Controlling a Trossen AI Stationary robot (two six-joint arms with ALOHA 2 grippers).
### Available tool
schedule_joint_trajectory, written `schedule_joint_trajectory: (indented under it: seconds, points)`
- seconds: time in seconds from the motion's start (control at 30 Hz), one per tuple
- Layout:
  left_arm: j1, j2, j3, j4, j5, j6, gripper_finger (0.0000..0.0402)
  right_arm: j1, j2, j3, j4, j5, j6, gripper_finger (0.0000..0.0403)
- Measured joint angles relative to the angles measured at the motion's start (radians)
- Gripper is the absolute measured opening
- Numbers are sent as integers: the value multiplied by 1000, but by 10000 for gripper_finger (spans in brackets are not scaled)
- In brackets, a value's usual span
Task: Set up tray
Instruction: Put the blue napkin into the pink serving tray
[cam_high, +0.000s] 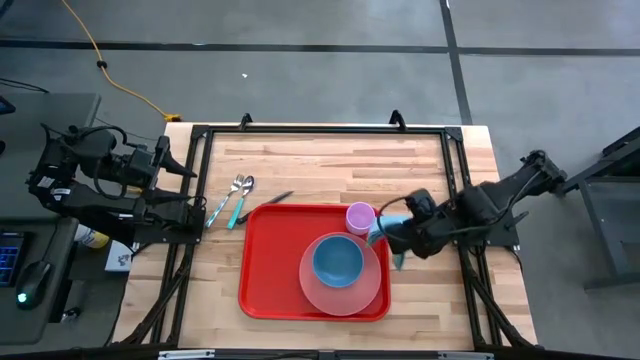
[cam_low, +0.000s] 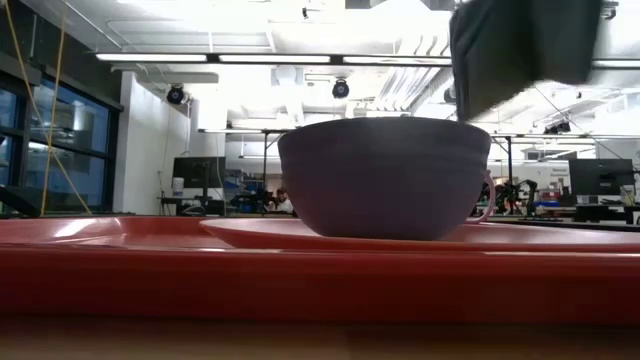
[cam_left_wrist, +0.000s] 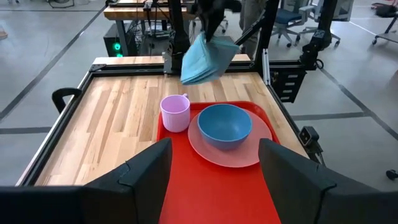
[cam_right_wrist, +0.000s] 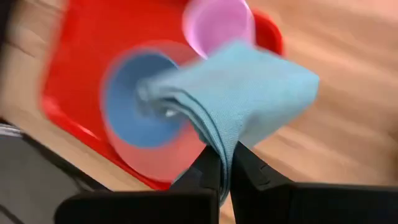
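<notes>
Blue folded cloth (cam_right_wrist: 239, 93) hangs pinched in the right hand (cam_right_wrist: 224, 163), its fingers pressed together on one edge, above the right rim of the tray (cam_high: 270, 260). The tray lies mid-worktop (cam_high: 330, 165) and carries a plate (cam_high: 340, 295), a bowl (cam_high: 338, 261) and a cup (cam_high: 360, 216). To finish the step well, the cloth should probably be lowered flat onto a bare red patch or just beside the tray, clear of the cup, before release. The left hand (cam_left_wrist: 214, 171) waits spread and empty at the worktop's left edge, near the cutlery (cam_high: 232, 198).
</notes>
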Motion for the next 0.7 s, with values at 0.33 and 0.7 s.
schedule_joint_trajectory:
  seconds: [0.33, 0.7]
  points:
    - [0, 5, 0, 0, -31, 42, 273, -130, 0, 101, 345, 138, -430, 0]
    - [0, 51, 1, 35, -34, 60, 273, -226, 0, 106, 971, 53, -905, 0]
